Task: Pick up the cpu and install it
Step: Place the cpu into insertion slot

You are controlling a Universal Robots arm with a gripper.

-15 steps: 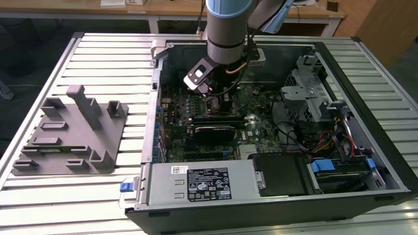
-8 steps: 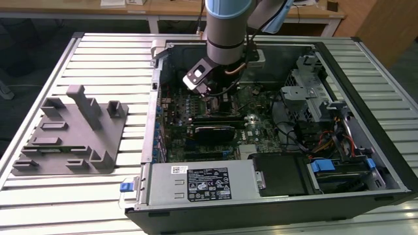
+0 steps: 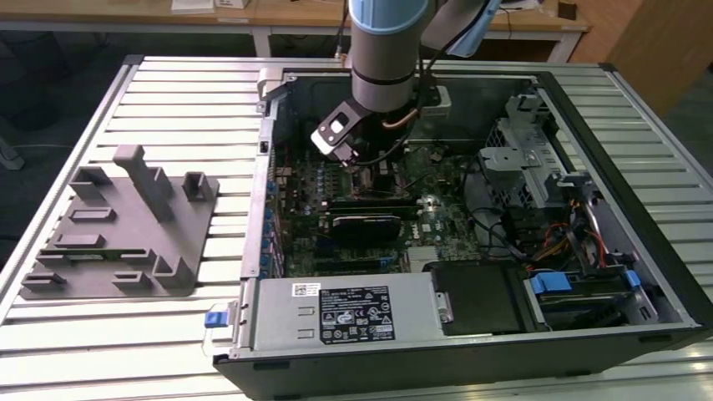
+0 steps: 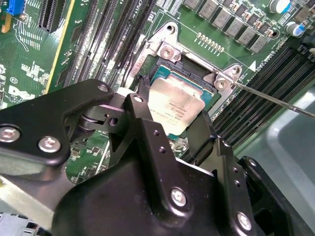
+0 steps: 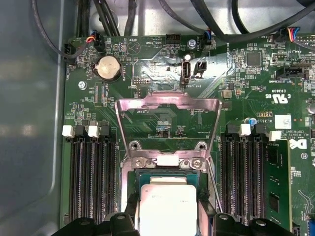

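The gripper (image 4: 172,110) is closed narrowly on the cpu (image 4: 174,105), one black finger (image 4: 205,140) pressed against each of two opposite edges, and it holds the chip level directly over the socket (image 4: 165,73). In the first wrist view the cpu (image 5: 167,209) is cut off at its near edge by the bottom of the picture, and the chip covers the socket's contact field, so I cannot tell whether it is seated or just above. One load plate (image 5: 167,103) stands swung open from the socket's hinge side, and one thin lever (image 4: 275,101) slants away from a socket corner. Two banks of memory slots (image 5: 91,172) flank the socket, one on each side. One coin cell (image 5: 108,68) sits on the motherboard (image 5: 147,64) beyond the load plate. In the exterior view the arm (image 3: 385,42) is cropped at the frame edge, and its gripper (image 3: 356,163) is hard to separate from the dark board inside the open computer case (image 3: 579,100). One grey fixture (image 3: 123,225) lies outside the case, well apart from the socket.
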